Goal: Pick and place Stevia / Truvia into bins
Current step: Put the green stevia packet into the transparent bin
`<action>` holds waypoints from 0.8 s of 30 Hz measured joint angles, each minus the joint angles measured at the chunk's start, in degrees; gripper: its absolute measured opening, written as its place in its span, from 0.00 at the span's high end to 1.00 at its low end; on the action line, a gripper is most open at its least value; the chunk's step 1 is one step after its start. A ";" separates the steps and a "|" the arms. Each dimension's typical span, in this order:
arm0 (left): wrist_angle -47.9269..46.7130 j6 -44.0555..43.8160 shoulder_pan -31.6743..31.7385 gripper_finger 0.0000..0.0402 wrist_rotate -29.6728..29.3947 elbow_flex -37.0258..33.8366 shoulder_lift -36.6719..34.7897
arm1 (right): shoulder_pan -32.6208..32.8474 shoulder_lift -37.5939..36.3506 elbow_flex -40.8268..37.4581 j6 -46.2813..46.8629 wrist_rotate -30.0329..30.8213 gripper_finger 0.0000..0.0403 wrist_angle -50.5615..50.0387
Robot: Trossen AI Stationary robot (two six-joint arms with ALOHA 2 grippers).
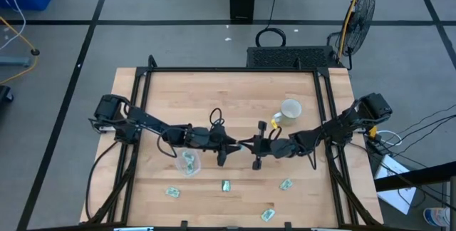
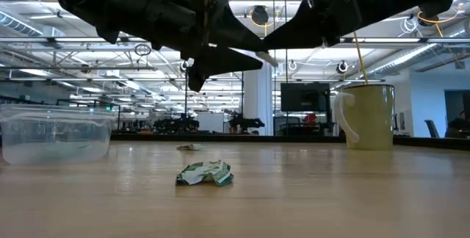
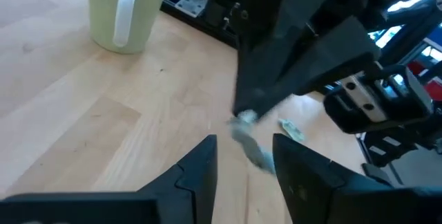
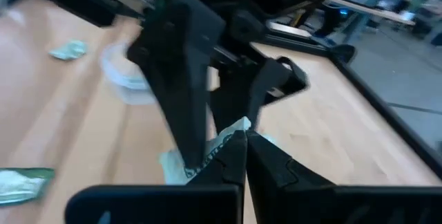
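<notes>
My right gripper (image 4: 240, 137) is shut on one pale green and white packet (image 4: 231, 128) above the middle of the table (image 1: 235, 103). My left gripper (image 3: 242, 148) is open and faces it tip to tip. Its two fingers (image 4: 178, 79) stand on either side of the packet (image 3: 250, 144), and I see no touch. The clear bin (image 1: 189, 163) stands on the table just near-left of my left gripper (image 1: 224, 151), with green packets in it. Several more packets lie flat near the front edge, such as the four that show in the high view (image 1: 226, 185) (image 1: 286, 184). My right gripper pinches the crumpled packet by one end (image 4: 235, 135) between its two fingertips. The fingers come slanting down from the table's right side. The packet is lifted clear of the table, and its free end (image 3: 259, 156) sticks out toward my left gripper.
A pale mug (image 1: 290, 109) with a stick in it stands just beyond the grippers, a little to the right. Loose packets lie at front left (image 1: 172, 192) and front right (image 1: 268, 214). One crumpled packet shows close in the low view (image 2: 205, 173). A black frame (image 1: 235, 70) borders the table.
</notes>
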 joint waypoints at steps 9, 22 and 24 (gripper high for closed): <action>0.03 0.66 0.55 0.93 0.65 0.00 0.00 | -0.02 0.02 0.00 0.11 -2.99 1.00 1.23; -19.16 -1.24 0.18 0.99 2.79 -0.03 -7.04 | 1.31 0.02 0.00 0.01 -2.75 0.67 1.43; -26.43 -1.48 -0.59 0.99 2.65 -0.04 -11.36 | 1.31 0.02 0.00 0.08 -2.73 0.63 1.01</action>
